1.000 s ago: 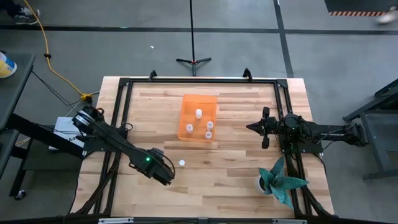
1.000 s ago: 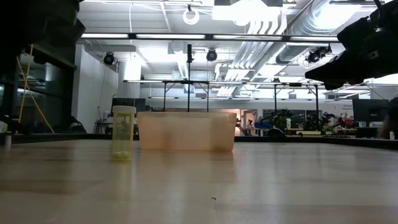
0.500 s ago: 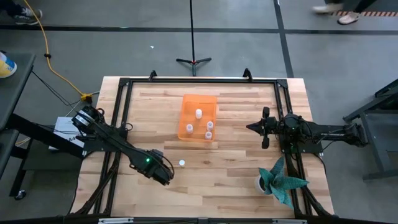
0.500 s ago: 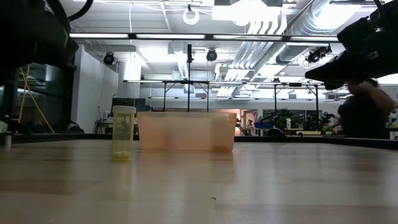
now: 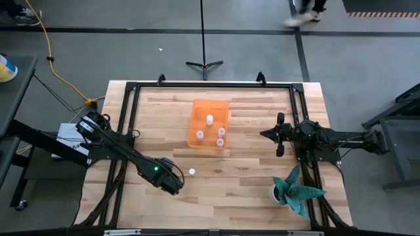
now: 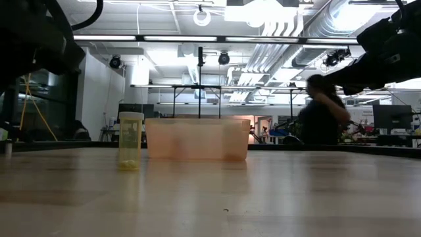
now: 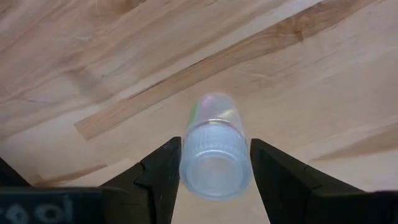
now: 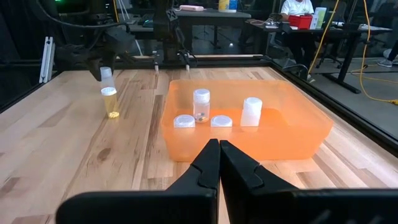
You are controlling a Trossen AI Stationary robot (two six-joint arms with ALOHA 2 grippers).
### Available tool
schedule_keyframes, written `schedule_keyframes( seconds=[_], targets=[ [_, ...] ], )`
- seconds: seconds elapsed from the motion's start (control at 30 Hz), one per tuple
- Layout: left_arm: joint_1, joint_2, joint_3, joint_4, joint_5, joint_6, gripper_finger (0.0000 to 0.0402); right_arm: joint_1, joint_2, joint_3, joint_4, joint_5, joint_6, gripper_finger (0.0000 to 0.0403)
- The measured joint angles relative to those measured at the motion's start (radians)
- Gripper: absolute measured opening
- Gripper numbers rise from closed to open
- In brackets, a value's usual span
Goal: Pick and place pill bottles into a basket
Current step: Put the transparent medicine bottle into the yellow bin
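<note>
The orange basket [image 5: 209,111] stands at mid-table with several pill bottles in it. One pill bottle [image 5: 191,172] stands on its base on the wood to the near left of the basket; it also shows in the low view [image 6: 130,140]. My left gripper [image 5: 176,185] is open around another pill bottle [image 7: 214,149], just beside that one. My right gripper [image 8: 219,152] is shut and empty, above the table to the right of the basket. My left gripper has the pill bottle's cap end [image 7: 214,167] between its two fingers [image 7: 163,171], one on each side. The fingers come from above, pointing down. The bottle stands upright below them [image 8: 106,73], on the table.
A white pot with a teal plant [image 5: 295,190] stands at the near right. A black frame [image 5: 210,85] runs around the table. A person [image 6: 322,118] moves in the room behind the table.
My left arm has come down a little over the bottle, with its fingers still open. A person has walked across the room behind the table. The bottles on the table and in the basket have stayed put.
</note>
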Motion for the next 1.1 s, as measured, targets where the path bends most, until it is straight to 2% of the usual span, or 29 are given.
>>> schedule_keyframes(
  seconds=[0.23,0.4,0.53,0.67,0.97,1.1],
  targets=[
    [0.0,-0.001,0.001,0.002,0.012,0.051,0.017,0.0,0.0,0.0,0.0,0.0,0.001,0.0],
    [0.002,-0.001,0.002,0.009,-0.014,0.111,0.017,0.0,0.0,0.0,0.0,0.0,0.0,0.0],
    [0.052,-0.035,0.001,0.048,-0.093,0.234,0.0176,0.0,0.0,0.0,0.0,0.003,0.002,0.0],
    [0.15,-0.092,0.015,0.061,-0.184,0.425,0.0182,0.0,0.0,0.0,0.0,0.003,0.025,0.0],
    [0.354,-0.173,0.167,0.039,-0.185,1.056,0.0172,0.0,0.0,0.0,0.007,0.01,0.025,0.0],
    [0.439,-0.172,0.233,0.044,-0.208,1.251,0.0182,0.0,0.0,0.0,0.012,0.011,0.039,0.0]
  ],
)
